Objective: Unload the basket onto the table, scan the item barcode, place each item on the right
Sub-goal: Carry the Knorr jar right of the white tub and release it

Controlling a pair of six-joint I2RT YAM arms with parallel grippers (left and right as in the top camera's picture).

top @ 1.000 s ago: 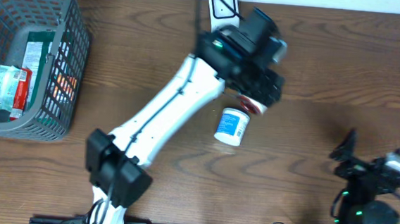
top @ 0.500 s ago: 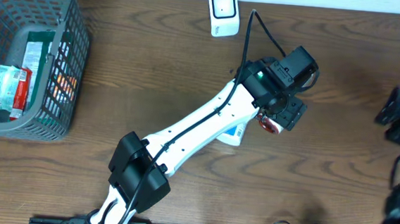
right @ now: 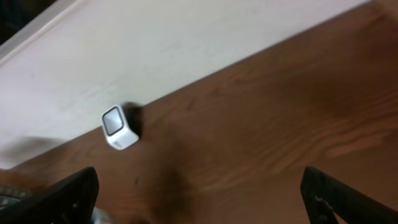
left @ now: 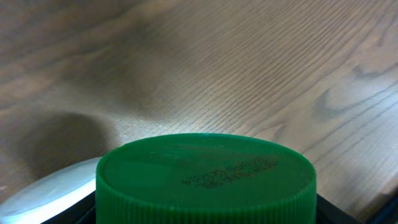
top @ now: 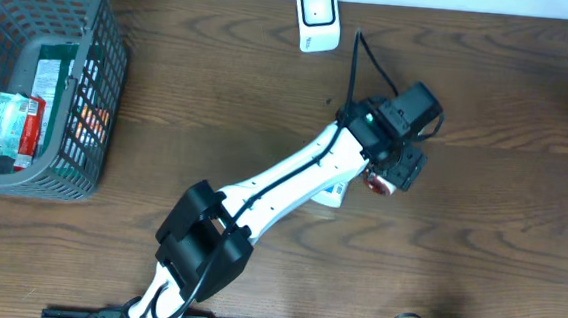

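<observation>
The item (left: pixel 205 180) has a wide green ribbed cap with faint embossed print, and it fills the bottom of the left wrist view between black jaws. My left gripper (left: pixel 205 208) is shut on it. From overhead the left gripper (top: pixel 396 165) hangs over the table's middle right, with a red and white part of the item (top: pixel 378 183) showing below it. No barcode shows. The white scanner (top: pixel 317 17) stands at the table's far edge, well apart from the item. My right gripper (right: pixel 202 199) is open and empty, looking down at the scanner (right: pixel 119 128).
A white jar with a blue label (top: pixel 335 193) lies on the table, mostly hidden under the left arm. A grey basket (top: pixel 73 164) with several packets stands at the far left. The right gripper is outside the overhead view.
The left arm swung the item away from the scanner, to the right and toward the table's middle. The right arm rose from the lower right and its gripper left the overhead view.
</observation>
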